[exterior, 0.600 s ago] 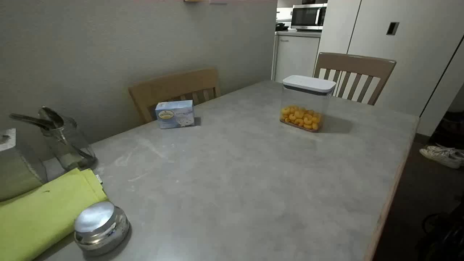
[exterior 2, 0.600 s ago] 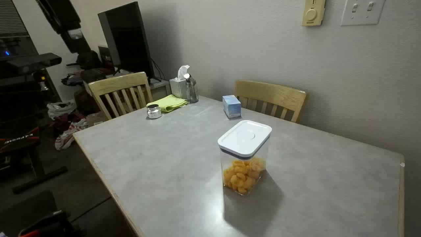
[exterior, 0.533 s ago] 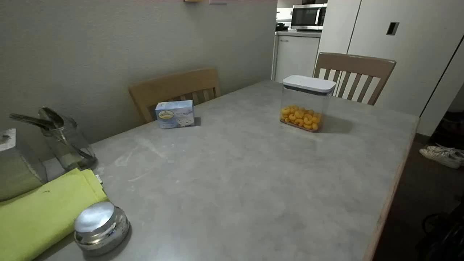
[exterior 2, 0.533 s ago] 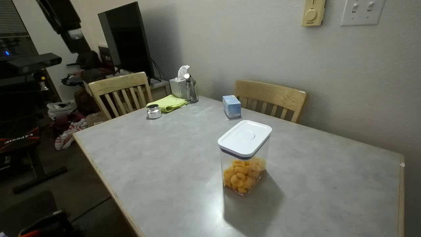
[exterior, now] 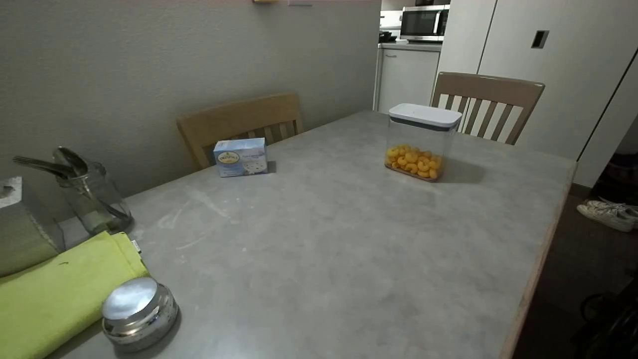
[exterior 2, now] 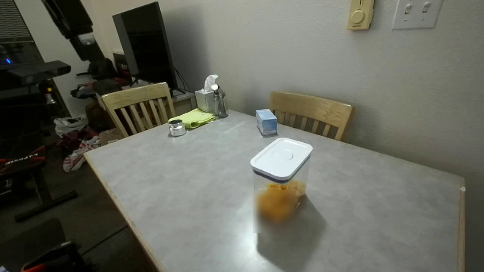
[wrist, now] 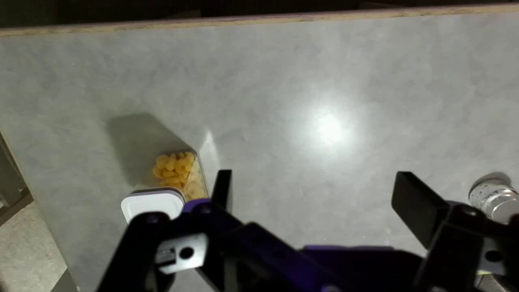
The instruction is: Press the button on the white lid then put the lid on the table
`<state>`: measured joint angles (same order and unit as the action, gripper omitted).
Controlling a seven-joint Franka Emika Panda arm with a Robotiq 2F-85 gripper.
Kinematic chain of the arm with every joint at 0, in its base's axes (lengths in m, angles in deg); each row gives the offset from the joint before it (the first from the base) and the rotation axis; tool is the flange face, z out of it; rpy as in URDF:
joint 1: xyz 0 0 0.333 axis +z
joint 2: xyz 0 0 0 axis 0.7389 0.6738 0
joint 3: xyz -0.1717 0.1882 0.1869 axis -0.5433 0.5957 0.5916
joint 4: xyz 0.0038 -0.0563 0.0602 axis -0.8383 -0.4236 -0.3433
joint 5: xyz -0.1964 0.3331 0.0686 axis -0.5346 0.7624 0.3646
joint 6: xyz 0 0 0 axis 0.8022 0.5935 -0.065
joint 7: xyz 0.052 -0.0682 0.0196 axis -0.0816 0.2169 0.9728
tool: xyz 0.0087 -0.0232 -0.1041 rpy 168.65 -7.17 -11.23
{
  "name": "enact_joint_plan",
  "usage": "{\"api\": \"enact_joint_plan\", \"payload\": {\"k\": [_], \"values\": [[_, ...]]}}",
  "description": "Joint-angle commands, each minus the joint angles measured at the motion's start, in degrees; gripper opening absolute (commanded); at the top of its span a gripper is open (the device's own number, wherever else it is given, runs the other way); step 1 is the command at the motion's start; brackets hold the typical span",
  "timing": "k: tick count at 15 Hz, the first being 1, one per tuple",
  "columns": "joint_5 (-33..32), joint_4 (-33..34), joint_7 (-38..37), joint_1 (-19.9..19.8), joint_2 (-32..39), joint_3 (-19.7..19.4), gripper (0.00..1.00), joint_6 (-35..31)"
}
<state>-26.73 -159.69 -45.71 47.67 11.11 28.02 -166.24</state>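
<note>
Gripper (wrist: 312, 190) stands wide above the desk (wrist: 284, 93) — white lid (wrist: 152, 203) sits on the clear container (exterior: 421, 142), outside the jaws to the left in wrist view, partly hidden by the gripper.

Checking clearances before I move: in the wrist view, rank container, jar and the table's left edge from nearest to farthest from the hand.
Judged across the wrist view, from the hand:
1. Container: left, closest in.
2. Jar: right, farther out.
3. Table's left edge: far left, beyond the container.
</note>
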Motion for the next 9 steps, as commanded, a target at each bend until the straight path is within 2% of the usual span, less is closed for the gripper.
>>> {"api": "enact_joint_plan", "payload": {"k": [1, 5, 9], "values": [[0.0, 0.1, 0.0, 0.1, 0.0, -0.1, 1.00, 0.1], [-0.1, -0.3, 0.9, 0.4, 0.3, -0.2, 1.00, -1.4], [-1.7, 0.0, 1.5, -1.2, 2.2, -2.0, 1.00, -7.3]]}}
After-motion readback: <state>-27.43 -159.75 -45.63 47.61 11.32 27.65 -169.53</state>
